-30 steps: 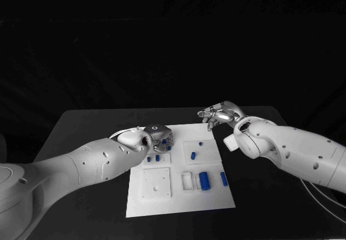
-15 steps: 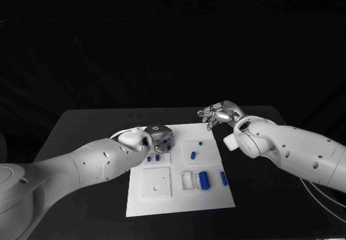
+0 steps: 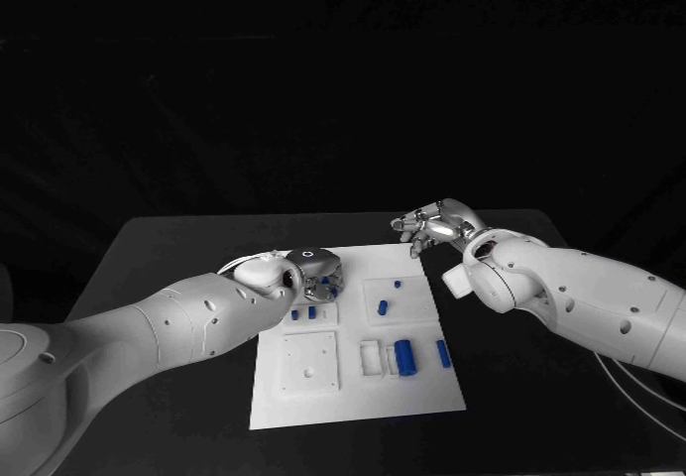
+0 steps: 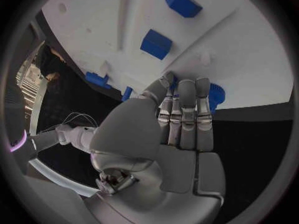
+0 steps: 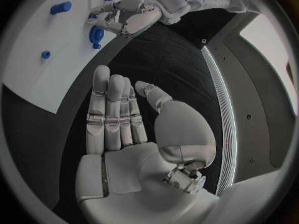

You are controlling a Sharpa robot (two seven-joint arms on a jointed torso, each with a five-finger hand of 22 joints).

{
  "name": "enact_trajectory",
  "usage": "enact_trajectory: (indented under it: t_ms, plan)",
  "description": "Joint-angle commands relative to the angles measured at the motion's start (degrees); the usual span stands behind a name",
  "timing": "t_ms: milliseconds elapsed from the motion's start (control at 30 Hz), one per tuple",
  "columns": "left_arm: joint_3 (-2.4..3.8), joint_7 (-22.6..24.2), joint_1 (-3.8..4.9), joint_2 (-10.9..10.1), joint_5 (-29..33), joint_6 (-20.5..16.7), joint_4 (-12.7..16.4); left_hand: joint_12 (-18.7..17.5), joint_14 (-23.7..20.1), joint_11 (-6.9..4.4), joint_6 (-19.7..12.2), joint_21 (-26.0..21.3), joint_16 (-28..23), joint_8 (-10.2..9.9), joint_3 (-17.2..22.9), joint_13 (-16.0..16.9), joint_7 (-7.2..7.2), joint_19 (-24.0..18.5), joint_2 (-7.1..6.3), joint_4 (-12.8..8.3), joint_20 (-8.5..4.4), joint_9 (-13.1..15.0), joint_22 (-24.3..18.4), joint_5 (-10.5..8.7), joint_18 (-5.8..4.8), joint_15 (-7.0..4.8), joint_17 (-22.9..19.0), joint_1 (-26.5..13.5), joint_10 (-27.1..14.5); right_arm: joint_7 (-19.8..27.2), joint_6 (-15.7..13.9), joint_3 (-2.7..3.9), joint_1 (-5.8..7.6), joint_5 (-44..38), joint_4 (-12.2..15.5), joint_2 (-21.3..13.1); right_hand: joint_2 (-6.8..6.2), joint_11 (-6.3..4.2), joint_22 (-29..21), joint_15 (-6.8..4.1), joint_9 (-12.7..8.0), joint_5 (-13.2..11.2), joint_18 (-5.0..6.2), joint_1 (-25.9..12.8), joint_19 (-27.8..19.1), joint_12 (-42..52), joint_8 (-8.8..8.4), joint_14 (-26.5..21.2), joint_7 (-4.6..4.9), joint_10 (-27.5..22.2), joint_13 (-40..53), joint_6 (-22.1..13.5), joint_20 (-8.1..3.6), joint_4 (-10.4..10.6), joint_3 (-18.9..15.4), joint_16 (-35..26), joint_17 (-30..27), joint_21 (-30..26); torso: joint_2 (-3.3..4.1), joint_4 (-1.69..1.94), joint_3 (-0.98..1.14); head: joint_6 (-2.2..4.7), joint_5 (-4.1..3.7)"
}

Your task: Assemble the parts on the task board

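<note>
Fingers of the left hand (image 3: 306,270) reach onto a blue part (image 4: 215,95) at the task board (image 3: 358,407) upper left edge, probably to seat it, though its grip cannot be told, while the right hand (image 3: 436,226) waits open near the board's upper right.

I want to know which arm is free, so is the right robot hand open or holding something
Open. The right robot hand has its fingers straight and apart with nothing in the palm, and hovers off the task board's far right corner.

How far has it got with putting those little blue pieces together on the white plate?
Early on, it seems. Several blue parts lie loose on the task board. The left hand works at the board's far corner, fingers on a blue gear-like part. The right hand hovers open, holding nothing.
</note>
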Motion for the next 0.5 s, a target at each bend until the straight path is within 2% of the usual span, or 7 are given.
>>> enact_trajectory:
  t_ms: [33,133,267,500]
  plan:
    - [-0.07,-0.6,-0.13,0.2,0.2,1.7,0.0,-0.1,0.5,0.02,0.7,0.5,0.4,-0.1,-0.2,0.1,0.05,0.4,0.81,0.4,0.19,0.1,1.3,-0.01,1.15,-0.08,0.0,0.4,0.8,0.6,0.2,0.02,0.0,0.0,0.1,0.1,-0.36,-0.14,0.0,-0.14,-0.1,0.2,-0.13,0.2,-0.2,0.2,0.06,-0.4,0.01,0.3,0.0,-0.4,-0.04,-0.2,-0.1,0.2,0.0,0.1,-0.01,-0.04,0.0,-0.06,0.01]
    - [-0.07,-0.6,-0.13,0.1,0.2,1.3,0.0,-0.1,0.8,-0.02,1.0,0.9,0.5,-0.1,-0.3,0.1,0.14,0.5,1.07,0.5,0.23,0.1,1.3,0.01,1.3,0.0,0.0,0.8,1.3,0.6,0.2,0.02,0.0,0.0,0.1,0.1,-0.36,-0.14,0.0,-0.14,-0.1,0.2,-0.13,0.2,-0.2,0.2,0.06,-0.4,0.01,0.3,0.0,-0.4,-0.04,-0.2,-0.1,0.2,0.0,0.1,0.02,-0.03,-0.01,-0.08,0.03]
    - [-0.06,-0.6,-0.13,0.1,0.2,0.5,0.0,-0.1,1.4,0.06,0.9,1.6,0.9,-0.1,-0.3,0.1,0.26,0.8,0.51,-0.3,0.22,0.1,1.3,0.06,1.63,-0.01,0.1,1.3,1.6,0.6,0.1,0.02,0.0,0.0,0.0,0.1,-0.3,-0.16,0.0,-0.14,-0.1,0.2,-0.14,0.3,-0.2,0.2,0.07,-0.5,-0.03,0.3,-0.1,-0.3,-0.05,-0.2,-0.1,0.3,-0.1,0.2,0.03,0.0,0.02,0.06,-0.01]
    - [-0.05,-0.5,-0.14,-0.4,1.0,-1.7,0.5,-0.1,2.7,-0.28,1.7,2.7,0.8,0.0,-0.1,0.1,0.13,1.2,0.65,-1.1,0.03,0.1,1.3,0.6,1.93,-0.28,0.1,1.3,3.3,0.7,-0.1,0.02,0.0,0.0,0.0,0.1,-0.3,-0.16,0.0,-0.14,-0.1,0.2,-0.14,0.3,-0.2,0.2,0.07,-0.5,-0.03,0.3,-0.1,-0.3,-0.05,-0.2,-0.1,0.3,-0.1,0.2,0.04,-0.01,0.02,0.25,0.02]
